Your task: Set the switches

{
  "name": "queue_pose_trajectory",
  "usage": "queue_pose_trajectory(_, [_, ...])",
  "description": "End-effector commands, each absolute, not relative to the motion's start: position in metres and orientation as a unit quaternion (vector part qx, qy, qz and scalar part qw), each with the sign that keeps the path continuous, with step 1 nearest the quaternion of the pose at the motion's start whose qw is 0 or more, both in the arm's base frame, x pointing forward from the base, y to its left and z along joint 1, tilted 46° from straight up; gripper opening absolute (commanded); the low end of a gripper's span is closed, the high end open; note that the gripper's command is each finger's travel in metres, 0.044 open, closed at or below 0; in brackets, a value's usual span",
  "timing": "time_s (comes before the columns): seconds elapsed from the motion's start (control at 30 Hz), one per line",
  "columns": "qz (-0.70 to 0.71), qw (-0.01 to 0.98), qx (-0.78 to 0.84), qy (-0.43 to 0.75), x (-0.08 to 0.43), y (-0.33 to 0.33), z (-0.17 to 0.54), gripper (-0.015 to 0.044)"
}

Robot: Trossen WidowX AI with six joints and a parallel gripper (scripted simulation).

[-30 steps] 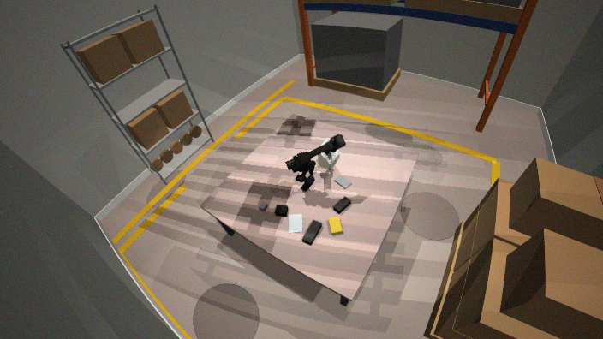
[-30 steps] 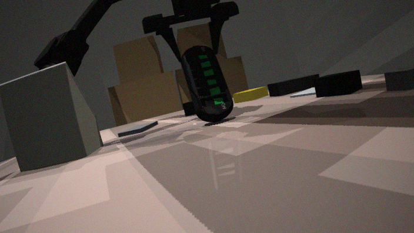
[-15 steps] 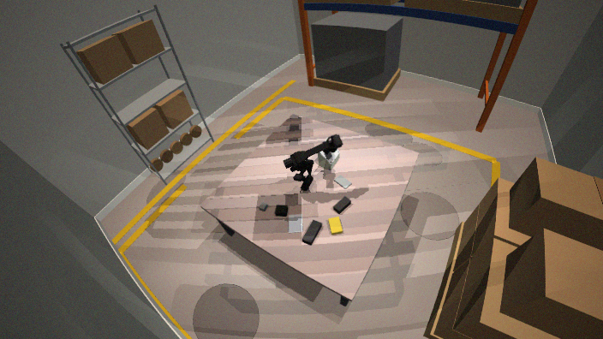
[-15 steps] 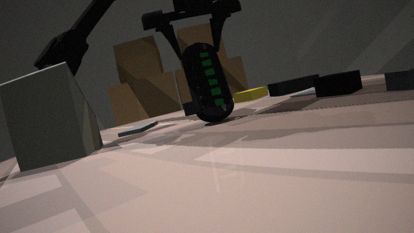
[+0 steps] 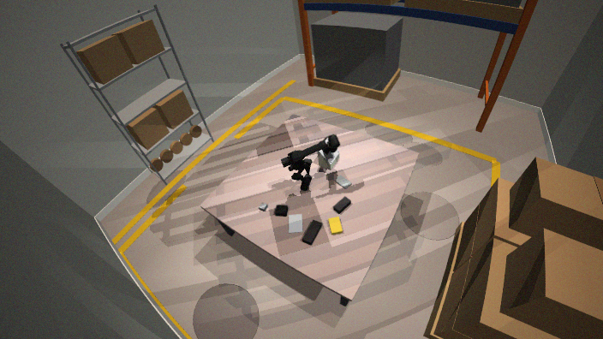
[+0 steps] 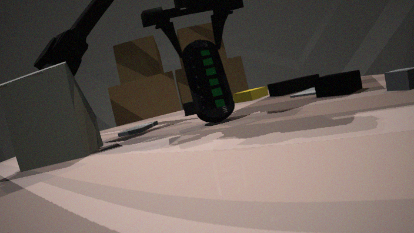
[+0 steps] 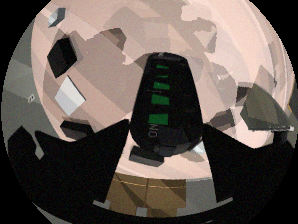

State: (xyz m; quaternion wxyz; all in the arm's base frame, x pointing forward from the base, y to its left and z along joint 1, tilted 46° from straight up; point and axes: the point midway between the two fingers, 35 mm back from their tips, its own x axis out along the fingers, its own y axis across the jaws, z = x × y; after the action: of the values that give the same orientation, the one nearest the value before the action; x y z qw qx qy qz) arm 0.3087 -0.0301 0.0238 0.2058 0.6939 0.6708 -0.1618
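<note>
The dark grey controller unit [image 5: 306, 183] [image 6: 199, 73] [image 7: 180, 100] stands steeply tilted on one rounded end, its lower end at or just above the bench [image 6: 235, 176]. Its switch face is turned toward the exterior camera. Six green switch ends show there in a column, with ON printed at the lower end. The wrist view shows several green ends, the far ones small. Which ends are pressed is hard to tell. My gripper [image 6: 200, 52] [image 7: 167, 126] is shut on the unit, one finger on each long side near its upper end. The underside label is hidden in all views.
A grey-white bin [image 5: 329, 159] [image 6: 44, 117] stands beside the arm. A thin grey plate [image 5: 343, 181] [image 6: 138, 129] lies near it. Black blocks [image 5: 342, 205] [image 5: 312, 232] [image 5: 281, 211], a yellow block [image 5: 335, 225] [image 6: 251, 94], a white plate [image 5: 295, 223] and a small grey block [image 5: 263, 207] lie farther off.
</note>
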Motion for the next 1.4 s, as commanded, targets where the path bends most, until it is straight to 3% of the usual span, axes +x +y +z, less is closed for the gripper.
queue_pose_trajectory(0.0, [-0.166, 0.208, 0.688, 0.675, 0.308, -0.031, 0.017, 0.0336])
queue_pose_trajectory(1.37, [-0.199, 0.24, 0.679, 0.664, 0.31, -0.053, -0.004, 0.0337])
